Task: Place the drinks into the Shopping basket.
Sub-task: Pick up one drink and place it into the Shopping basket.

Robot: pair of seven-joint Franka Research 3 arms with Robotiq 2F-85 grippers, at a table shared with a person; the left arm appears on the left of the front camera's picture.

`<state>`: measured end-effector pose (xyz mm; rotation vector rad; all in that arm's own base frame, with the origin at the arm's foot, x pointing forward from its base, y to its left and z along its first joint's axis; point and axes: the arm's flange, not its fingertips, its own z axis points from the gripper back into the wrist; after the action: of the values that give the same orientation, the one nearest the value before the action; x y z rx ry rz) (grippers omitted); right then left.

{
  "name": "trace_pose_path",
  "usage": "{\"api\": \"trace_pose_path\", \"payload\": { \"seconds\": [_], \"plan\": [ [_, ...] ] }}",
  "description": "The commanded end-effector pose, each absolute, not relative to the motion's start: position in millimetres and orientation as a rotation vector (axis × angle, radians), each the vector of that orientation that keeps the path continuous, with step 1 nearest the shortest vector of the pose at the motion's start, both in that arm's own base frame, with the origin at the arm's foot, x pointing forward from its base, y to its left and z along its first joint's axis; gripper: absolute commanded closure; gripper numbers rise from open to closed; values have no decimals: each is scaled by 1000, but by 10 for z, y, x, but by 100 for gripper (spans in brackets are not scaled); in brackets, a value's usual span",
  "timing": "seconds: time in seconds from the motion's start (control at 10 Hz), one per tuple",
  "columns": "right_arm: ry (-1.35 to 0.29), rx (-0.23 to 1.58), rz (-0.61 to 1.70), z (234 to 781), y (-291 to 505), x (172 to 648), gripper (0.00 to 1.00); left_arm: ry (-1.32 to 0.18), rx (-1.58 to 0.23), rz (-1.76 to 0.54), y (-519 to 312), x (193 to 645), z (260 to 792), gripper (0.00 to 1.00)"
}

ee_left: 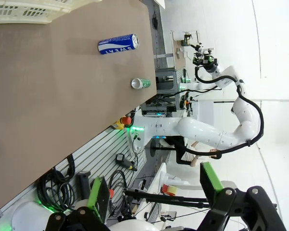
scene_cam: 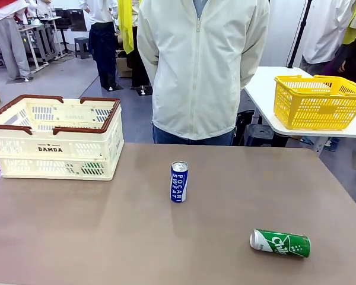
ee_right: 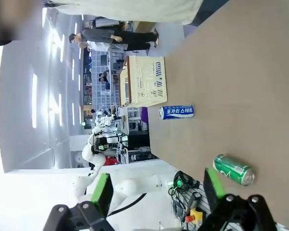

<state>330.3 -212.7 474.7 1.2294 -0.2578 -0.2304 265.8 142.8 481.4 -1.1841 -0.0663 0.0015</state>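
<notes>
Front view: blue can (scene_cam: 178, 181) reads POCARI SWEAT, basket (scene_cam: 50, 149) DAMDA; green can (scene_cam: 280, 243) toppled. Left gripper (ee_left: 154, 185), right gripper (ee_right: 157, 187) spread, empty.

A blue can (scene_cam: 179, 181) stands upright mid-counter; a green can (scene_cam: 280, 243) lies sideways; the cream basket (scene_cam: 54, 138) sits far-left.

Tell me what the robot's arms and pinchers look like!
The arms are smooth, white and rounded. The right arm has a black cable looping along it. The left gripper and right gripper are black, each with two fingers wearing bright green pads.
</notes>
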Motion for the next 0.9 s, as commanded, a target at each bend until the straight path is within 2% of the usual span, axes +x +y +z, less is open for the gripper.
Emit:
{"api": "trace_pose_path", "payload": {
  "seconds": [0.0, 0.2, 0.3, 0.6, 0.7, 0.8],
  "plan": [
    [-246, 1217, -257, 4891, -2115, 3368, 0, -69, -1201, 2, 1415, 2647, 4835, 0],
    [-246, 1217, -257, 4891, -2115, 3368, 0, -66, -1184, 2, 1428, 2658, 4814, 0],
    [-246, 1217, -257, 4891, -2115, 3368, 0, -48, -1113, -23, 1005, 2854, 5102, 0],
    [-246, 1217, -257, 4891, -2115, 3368, 0, 162, -862, 53, -1036, 3342, 5605, 0],
    [-246, 1217, -257, 4891, -2115, 3368, 0, 171, -734, 64, -1692, 3428, 5588, 0],
    [-246, 1217, -257, 4891, -2115, 3368, 0, 119, -598, 63, -2254, 3535, 5561, 0]
  ]
}}
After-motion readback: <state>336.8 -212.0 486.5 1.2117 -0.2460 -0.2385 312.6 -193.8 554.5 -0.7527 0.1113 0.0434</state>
